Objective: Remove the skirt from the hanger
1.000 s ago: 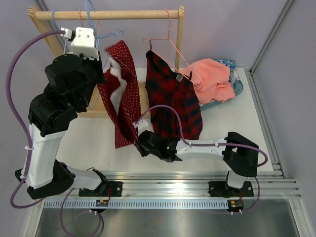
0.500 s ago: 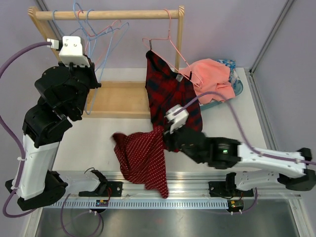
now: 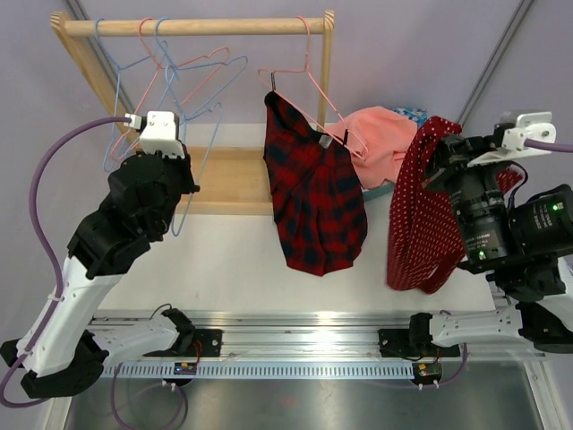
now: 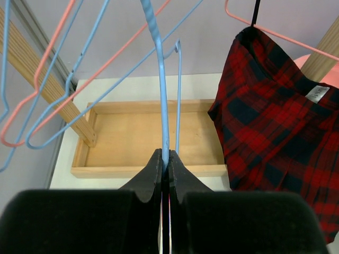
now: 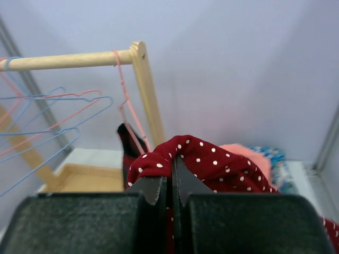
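The skirt (image 3: 419, 215) is off its hanger. A second ago it hung at the left of the rack (image 3: 197, 27); half a second ago it trailed low over the near edge of the table (image 3: 215, 260). Now it dangles high at the right, beside the pink garment (image 3: 385, 139) and well apart from the plaid garment (image 3: 313, 197).

The right gripper (image 5: 170, 182) is closed tight on a fold of the fabric. The left gripper (image 4: 165, 159) is pinched on the wire of the bare blue hanger (image 4: 158, 79). Its hook is probably off the rail, though the tangle of hangers makes that unclear.

The removal itself looks done; the skirt likely only needs setting down.
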Robot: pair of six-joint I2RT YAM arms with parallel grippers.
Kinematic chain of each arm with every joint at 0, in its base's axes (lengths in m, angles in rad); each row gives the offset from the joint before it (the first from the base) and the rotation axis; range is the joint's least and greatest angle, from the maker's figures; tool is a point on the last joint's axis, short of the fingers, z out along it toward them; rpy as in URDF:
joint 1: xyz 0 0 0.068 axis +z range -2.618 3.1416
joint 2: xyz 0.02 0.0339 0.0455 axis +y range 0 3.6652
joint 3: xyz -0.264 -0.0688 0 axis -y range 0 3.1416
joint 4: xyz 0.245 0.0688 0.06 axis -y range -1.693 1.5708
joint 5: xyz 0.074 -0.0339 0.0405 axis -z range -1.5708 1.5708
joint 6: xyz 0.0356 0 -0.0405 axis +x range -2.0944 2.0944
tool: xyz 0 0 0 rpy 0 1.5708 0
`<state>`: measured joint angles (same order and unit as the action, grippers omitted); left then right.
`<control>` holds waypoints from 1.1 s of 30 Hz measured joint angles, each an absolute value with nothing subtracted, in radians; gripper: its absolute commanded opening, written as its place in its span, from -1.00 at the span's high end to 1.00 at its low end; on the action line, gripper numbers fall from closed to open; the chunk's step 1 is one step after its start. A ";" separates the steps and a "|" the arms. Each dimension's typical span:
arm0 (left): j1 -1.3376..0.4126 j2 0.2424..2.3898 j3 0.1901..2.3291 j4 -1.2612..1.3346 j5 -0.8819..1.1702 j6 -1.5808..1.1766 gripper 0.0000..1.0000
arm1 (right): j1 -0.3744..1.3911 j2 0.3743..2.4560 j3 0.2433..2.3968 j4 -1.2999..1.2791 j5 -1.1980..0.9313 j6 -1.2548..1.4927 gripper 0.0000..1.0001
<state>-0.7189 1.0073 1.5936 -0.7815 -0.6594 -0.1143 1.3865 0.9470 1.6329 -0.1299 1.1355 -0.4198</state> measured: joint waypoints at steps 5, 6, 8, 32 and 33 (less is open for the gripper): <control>-0.719 0.980 1.515 -0.768 -0.638 -0.151 1.00 | 1.368 1.051 1.678 0.155 1.150 -0.838 1.00; -0.719 0.976 1.502 -0.767 -0.634 -0.158 1.00 | 1.353 1.075 1.702 0.170 1.147 -0.900 1.00; -0.719 0.968 1.479 -0.768 -0.629 -0.168 1.00 | 1.313 1.121 1.764 0.159 1.130 -0.978 1.00; -0.719 0.894 1.394 -0.815 -0.608 -0.237 1.00 | 0.257 1.823 2.504 -0.409 0.554 -0.375 1.00; -0.719 0.892 1.392 -0.815 -0.607 -0.239 1.00 | 0.242 1.858 2.540 -0.405 0.536 -0.350 1.00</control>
<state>-0.7189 0.8925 1.3918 -0.8154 -0.6067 -0.2390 0.2417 1.8584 2.5404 -0.4046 0.5358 -0.3496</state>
